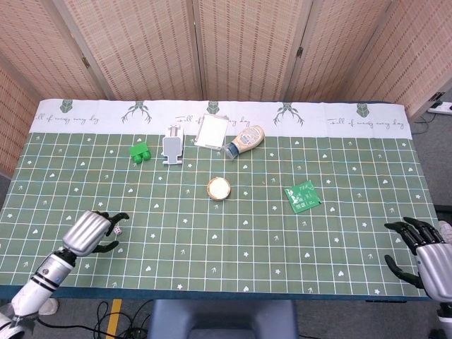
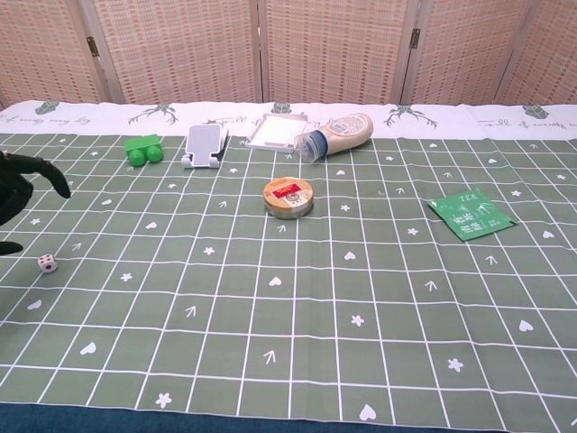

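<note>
— Where is the left hand point(image 1: 90, 232)?
— Over the green cloth point(image 1: 233, 233), fingers spread, nothing held. The small die point(image 1: 118, 230) lies just beside its fingertips, at about three o'clock from the hand; I cannot tell if they touch.
— And the right hand point(image 1: 424, 253)?
— At the table's right front corner, fingers apart, nothing in it. The green tea packet point(image 1: 301, 197) is well apart, at ten o'clock from it
</note>
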`<action>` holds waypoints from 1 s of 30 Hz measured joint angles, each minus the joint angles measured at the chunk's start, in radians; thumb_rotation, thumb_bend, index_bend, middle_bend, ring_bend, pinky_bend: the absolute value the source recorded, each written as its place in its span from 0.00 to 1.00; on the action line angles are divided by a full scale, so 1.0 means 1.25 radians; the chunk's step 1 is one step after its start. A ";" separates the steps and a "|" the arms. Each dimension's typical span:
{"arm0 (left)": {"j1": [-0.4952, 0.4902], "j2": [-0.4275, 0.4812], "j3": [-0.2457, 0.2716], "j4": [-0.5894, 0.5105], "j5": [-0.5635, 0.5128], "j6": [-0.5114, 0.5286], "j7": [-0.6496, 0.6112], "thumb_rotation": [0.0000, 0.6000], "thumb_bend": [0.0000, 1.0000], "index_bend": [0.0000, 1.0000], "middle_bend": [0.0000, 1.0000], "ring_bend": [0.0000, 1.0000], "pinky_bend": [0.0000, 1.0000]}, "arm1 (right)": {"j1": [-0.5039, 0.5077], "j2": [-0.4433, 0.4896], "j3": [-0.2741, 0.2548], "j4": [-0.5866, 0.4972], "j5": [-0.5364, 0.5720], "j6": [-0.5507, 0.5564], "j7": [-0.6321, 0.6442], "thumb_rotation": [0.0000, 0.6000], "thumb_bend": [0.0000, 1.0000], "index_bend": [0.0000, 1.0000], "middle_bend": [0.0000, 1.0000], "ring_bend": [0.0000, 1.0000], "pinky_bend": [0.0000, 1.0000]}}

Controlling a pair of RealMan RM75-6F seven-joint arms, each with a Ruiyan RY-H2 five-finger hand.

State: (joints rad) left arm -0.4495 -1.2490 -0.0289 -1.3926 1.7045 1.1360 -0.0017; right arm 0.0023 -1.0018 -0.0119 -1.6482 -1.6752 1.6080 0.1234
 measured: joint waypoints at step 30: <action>-0.044 -0.159 0.039 0.254 -0.074 -0.062 0.024 1.00 0.28 0.50 0.87 0.75 0.79 | -0.003 -0.003 0.004 -0.001 0.004 0.001 -0.001 1.00 0.25 0.28 0.30 0.19 0.21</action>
State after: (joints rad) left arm -0.5043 -1.4479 0.0195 -1.0751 1.6119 1.0591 0.0284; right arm -0.0013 -1.0055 -0.0074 -1.6491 -1.6703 1.6092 0.1227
